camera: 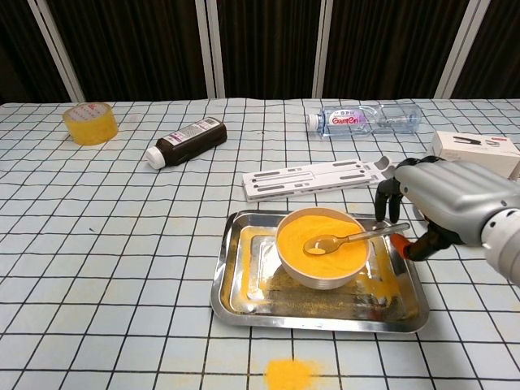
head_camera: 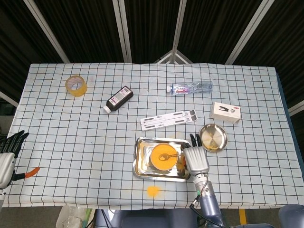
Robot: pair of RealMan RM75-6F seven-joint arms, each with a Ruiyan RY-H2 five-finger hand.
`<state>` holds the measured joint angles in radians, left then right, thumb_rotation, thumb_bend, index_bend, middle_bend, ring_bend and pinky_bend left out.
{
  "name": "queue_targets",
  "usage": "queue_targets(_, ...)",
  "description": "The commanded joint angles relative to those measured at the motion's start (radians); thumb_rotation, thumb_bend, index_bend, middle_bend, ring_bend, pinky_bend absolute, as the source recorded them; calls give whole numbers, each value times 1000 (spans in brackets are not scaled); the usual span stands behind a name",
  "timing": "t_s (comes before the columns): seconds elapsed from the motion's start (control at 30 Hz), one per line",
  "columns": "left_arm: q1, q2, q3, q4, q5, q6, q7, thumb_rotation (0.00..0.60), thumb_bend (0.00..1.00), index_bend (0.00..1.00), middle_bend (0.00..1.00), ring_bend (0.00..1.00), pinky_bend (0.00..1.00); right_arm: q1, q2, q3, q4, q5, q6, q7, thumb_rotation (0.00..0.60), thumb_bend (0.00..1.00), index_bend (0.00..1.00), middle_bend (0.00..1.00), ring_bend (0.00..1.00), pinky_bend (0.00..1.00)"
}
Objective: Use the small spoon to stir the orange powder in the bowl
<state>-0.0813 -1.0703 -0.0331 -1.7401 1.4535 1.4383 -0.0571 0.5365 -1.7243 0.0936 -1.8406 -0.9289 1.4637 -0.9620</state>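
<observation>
My left hand [head_camera: 6, 154] sits off the table's left edge, fingers spread and holding nothing. On the checked tablecloth [camera: 97, 211], far left and well away from the work, lies 1 roll of yellow tape [camera: 90, 123]. Further right a dark brown bottle [camera: 186, 140] with a white cap lies on its side. Near the front edge a small patch of spilled orange powder [camera: 291, 374] marks the cloth, just in front of the steel tray [camera: 234, 284]. The white bowl [camera: 322, 270] stands in that tray, filled with orange powder [camera: 305, 227], and the small spoon [camera: 348, 240] rests in it, scoop in the powder and handle leaning over the right rim. Behind the tray lies a flat white folding stand [camera: 313, 179], and beyond it a clear water bottle [camera: 364, 119] on its side. My right hand [camera: 443, 203] hovers just beside the handle's end, fingers [camera: 383, 199] curled downward with nothing between them, apart from the spoon. Behind it sits a round steel dish [head_camera: 213, 137], and a white box [camera: 475, 149] lies furthest right.
</observation>
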Motion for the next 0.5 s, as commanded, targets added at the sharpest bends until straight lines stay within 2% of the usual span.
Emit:
queue_targets(0.03,0,0,0,0,0,0,-1,600,0,0,0,0,0,-2,-6,-1,8,-4,-4,4,600,491,425,413,68,0)
queue_targets(0.5,0,1,-1,-2,-1,0,-2,600,0,0,0,0,0,-7,-33,9,31,2,-17,5,600,492,486,421,69,0)
